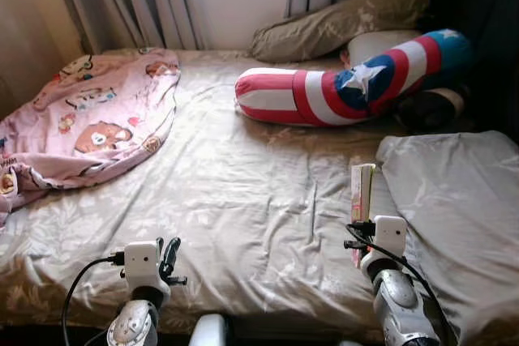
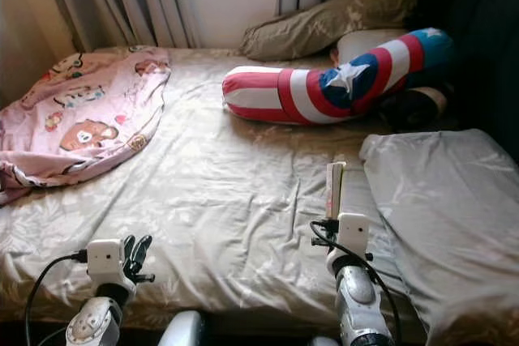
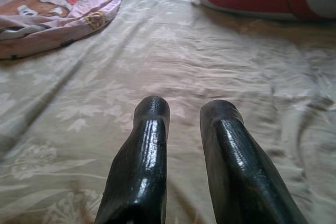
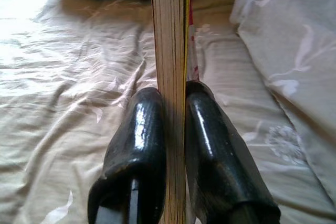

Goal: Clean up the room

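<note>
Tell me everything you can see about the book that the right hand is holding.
The book is thin, seen edge-on: cream, tightly packed page edges with a yellow cover line along one side and a little red or pink print visible on the cover. It looks like a paperback. It is closed and held upright, on edge, clamped between the two black fingers of the right hand. It points forward over the beige bedsheet, beside the grey pillow on the robot's right. Whether its bottom edge touches the sheet cannot be told.
</note>
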Tool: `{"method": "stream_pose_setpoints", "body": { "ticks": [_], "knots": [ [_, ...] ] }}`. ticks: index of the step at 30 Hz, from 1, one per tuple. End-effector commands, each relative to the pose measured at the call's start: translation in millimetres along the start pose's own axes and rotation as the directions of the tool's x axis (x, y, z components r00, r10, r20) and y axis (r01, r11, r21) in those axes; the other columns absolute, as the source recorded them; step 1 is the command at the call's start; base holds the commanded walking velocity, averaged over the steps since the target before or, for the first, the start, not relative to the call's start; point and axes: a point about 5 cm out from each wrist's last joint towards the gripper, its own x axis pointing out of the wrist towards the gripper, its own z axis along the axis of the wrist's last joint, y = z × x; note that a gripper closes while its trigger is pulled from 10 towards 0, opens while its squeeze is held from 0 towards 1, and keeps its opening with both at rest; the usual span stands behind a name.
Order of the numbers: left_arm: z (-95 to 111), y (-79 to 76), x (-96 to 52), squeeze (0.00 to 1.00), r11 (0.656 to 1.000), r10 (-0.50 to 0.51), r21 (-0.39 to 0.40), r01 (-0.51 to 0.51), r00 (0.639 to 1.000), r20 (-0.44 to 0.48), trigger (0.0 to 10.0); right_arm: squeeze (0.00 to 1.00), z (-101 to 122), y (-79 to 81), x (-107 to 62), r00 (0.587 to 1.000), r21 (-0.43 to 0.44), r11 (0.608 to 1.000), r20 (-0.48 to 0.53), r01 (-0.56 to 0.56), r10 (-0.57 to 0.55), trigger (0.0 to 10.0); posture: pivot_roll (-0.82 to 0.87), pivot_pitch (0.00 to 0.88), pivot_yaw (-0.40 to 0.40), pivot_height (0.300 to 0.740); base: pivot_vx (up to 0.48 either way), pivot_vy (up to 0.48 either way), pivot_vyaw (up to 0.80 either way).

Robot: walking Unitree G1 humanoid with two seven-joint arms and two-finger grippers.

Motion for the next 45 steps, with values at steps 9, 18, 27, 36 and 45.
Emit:
{"method": "stream_pose_setpoints", "body": {
  "ticks": [9, 18, 27, 36, 45],
  "knots": [
    [3, 1.5, 2.1, 0.0, 1.0, -0.001, 0.024, 0.001, 1.0, 0.003, 10.0, 0.0, 7, 1.7, 2.8, 0.999, -0.006, 1.0, 0.035, -0.012, 0.013, 10.0, 0.05, 0.0, 0.024, 0.625, 0.0, 0.0, 0.0],
    [4, 1.5, 2.7, 0.0, 0.999, -0.002, 0.033, 0.002, 1.0, 0.003, 10.0, 0.0, 7, 5.5, 2.9, 0.998, -0.036, 0.998, 0.036, -0.044, 0.046, 10.0, 0.05, 0.0, 0.026, 0.625, 0.2, 0.0, 0.0],
    [4, 1.7, 3.2, 0.0, 0.999, -0.003, 0.035, 0.003, 1.0, 0.001, 10.0, 0.0, 8, 6.1, 3.8, 0.999, -0.016, 0.999, 0.037, -0.032, 0.032, 10.0, 0.05, 0.0, 0.026, 0.625, 0.27, 0.0, 0.21],
    [3, 2.3, 0.7, 0.0, 0.999, -0.004, 0.039, 0.004, 1.0, -0.002, 10.0, 0.0, 10, 2.4, 6.3, 0.999, -0.021, 1.0, 0.035, -0.017, 0.018, 10.0, 0.05, 0.0, 0.029, 0.625, 0.27, 0.0, 0.0],
    [2, 0.4, -0.7, 0.0, 0.999, -0.011, 0.038, 0.011, 1.0, -0.004, 10.0, 0.0, 18, 2.0, 11.7, 0.999, -0.03, 0.999, 0.045, -0.012, 0.014, 10.0, 0.05, 0.0, 0.028, 0.625, 0.311, 0.0, 0.0]
  ]
}}
